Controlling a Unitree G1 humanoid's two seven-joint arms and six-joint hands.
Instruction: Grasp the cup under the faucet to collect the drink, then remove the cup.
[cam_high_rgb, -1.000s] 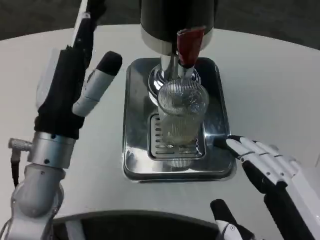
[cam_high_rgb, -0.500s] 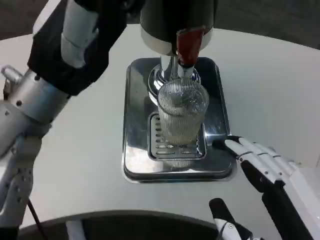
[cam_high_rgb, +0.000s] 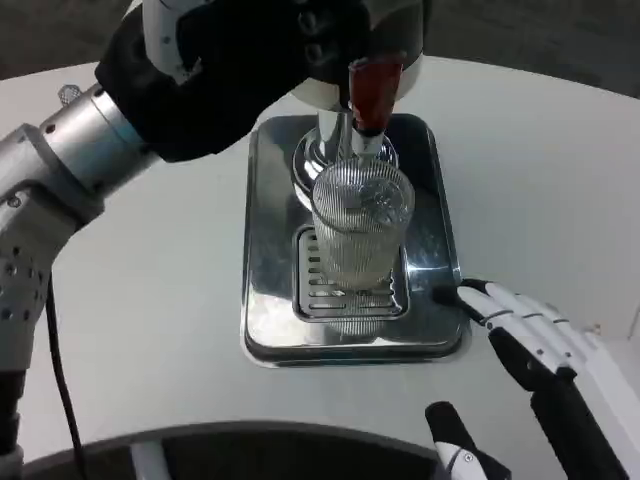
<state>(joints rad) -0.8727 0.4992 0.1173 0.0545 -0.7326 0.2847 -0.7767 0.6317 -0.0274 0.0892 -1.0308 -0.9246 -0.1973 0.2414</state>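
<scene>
Centrally, the ribbed clear glass cup (cam_high_rgb: 362, 225) stands on the slotted grate of the shiny steel drip tray (cam_high_rgb: 268, 310), directly beneath the red-handled faucet (cam_high_rgb: 371, 95). Left robot hand (cam_high_rgb: 240, 60) reaches at the dispenser above the cup; its grip cannot be told. Right robot hand (cam_high_rgb: 535, 335) waits spread and empty beside the cup. Removal remains undone.

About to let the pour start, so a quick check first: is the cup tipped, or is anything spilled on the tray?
Nothing stands out. The ribbed clear cup stands upright on the grate of the metal drip tray, right under the red-handled faucet. No puddle shows on the tray or the white table.
</scene>
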